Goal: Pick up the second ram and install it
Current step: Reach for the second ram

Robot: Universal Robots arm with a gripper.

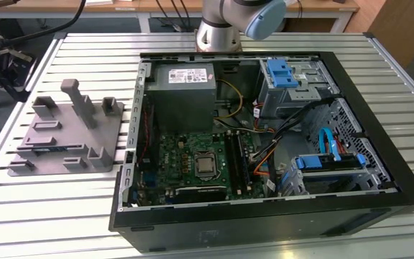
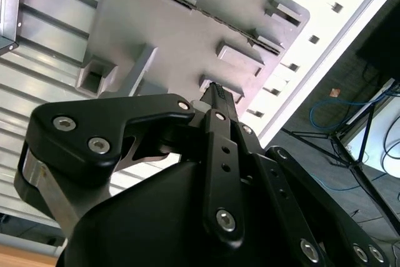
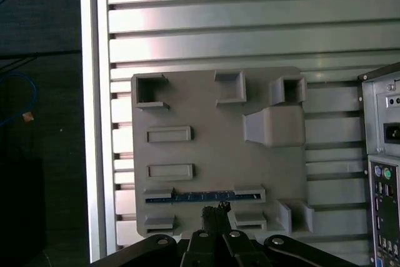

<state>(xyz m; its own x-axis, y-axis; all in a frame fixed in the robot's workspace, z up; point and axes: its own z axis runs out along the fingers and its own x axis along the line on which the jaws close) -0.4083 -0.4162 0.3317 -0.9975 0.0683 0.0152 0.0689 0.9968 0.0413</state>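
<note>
Your gripper (image 3: 215,207) hangs high above the grey tray (image 3: 212,148), with its 2 fingertips pressed together and nothing between them. In the second wrist view you can see the same closed tips (image 2: 215,92) pointing down at the tray (image 2: 156,29).

The second ram (image 3: 203,197) has not been picked up. It stands on edge in a long slot near one edge of the tray, and in the first wrist view it shows as a thin blue line just beyond the gripper tips. The second wrist view shows it as a narrow dark strip (image 2: 225,23) running along that slot.

In the exterior view, the tray (image 1: 63,137) sits on the slatted metal worktop (image 1: 49,216), at the exterior view's left of the open computer case (image 1: 264,216) and just beside it. A blue sliver of the ram (image 1: 54,147) shows there near the tray's front edge. Inside the case, you can see the motherboard (image 1: 192,156) with its long black sockets (image 1: 234,159).
</note>
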